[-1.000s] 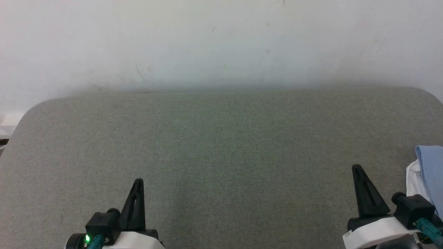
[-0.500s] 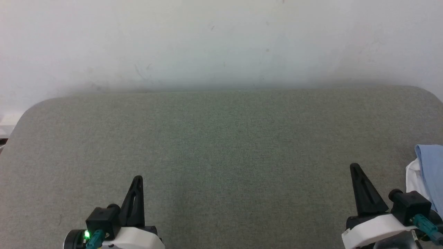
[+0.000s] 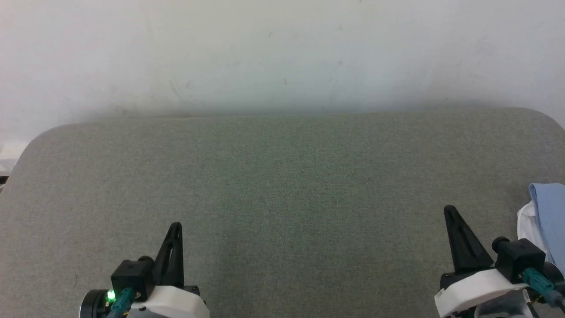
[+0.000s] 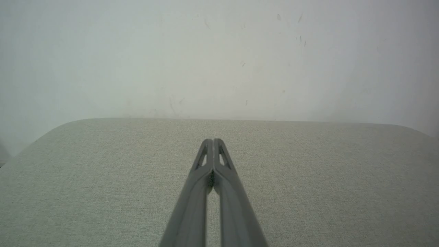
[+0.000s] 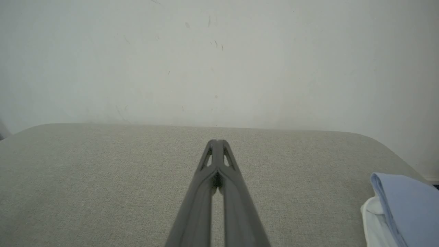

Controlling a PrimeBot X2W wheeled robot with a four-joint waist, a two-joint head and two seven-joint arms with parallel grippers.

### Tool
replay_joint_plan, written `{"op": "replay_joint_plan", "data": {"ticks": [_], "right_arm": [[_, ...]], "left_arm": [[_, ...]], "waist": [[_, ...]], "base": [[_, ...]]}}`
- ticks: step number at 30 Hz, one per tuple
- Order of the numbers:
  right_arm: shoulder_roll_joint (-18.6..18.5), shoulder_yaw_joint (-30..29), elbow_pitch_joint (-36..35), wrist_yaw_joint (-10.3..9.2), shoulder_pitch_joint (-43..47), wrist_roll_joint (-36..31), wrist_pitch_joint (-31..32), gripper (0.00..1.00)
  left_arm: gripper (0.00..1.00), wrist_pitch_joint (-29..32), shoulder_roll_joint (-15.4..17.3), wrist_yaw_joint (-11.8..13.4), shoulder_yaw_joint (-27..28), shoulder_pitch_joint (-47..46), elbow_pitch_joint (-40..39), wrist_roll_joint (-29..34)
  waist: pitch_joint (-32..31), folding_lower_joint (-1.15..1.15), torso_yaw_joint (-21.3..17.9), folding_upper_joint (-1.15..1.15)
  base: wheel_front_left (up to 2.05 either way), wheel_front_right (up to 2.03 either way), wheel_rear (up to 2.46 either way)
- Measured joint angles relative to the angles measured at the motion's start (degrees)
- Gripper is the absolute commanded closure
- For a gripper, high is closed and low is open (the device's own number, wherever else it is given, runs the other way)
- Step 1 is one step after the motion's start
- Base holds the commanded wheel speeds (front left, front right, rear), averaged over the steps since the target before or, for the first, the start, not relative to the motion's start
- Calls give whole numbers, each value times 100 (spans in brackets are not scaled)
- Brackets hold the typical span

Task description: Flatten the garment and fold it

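Note:
The garment (image 3: 549,216) is a light blue cloth with a white part beside it, lying at the right edge of the grey table; most of it is cut off by the frame. In the right wrist view the garment (image 5: 404,206) sits at the lower right. My right gripper (image 3: 450,211) is shut and empty, hovering just left of the garment without touching it; its tips (image 5: 216,141) are pressed together. My left gripper (image 3: 175,226) stands at the lower left, also shut with nothing held, tips (image 4: 213,140) together over bare table.
The grey felt-covered table (image 3: 282,176) has rounded far corners and ends against a white wall (image 3: 282,53). Its left edge drops off near the far left corner (image 3: 26,150).
Both grippers have drifted slightly, the right one a little up and left in the head view, the left one a little up. The garment has not moved.

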Motion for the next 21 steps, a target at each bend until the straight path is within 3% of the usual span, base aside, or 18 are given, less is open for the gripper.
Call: {"op": "replay_joint_plan", "data": {"ticks": [21], "right_arm": [[2, 33, -59, 0, -86, -163, 247, 100]], "left_arm": [[100, 243, 0, 0, 54, -119, -36, 185]], "waist": [[40, 0, -22, 0]], "base": [[0, 0, 0]]}}
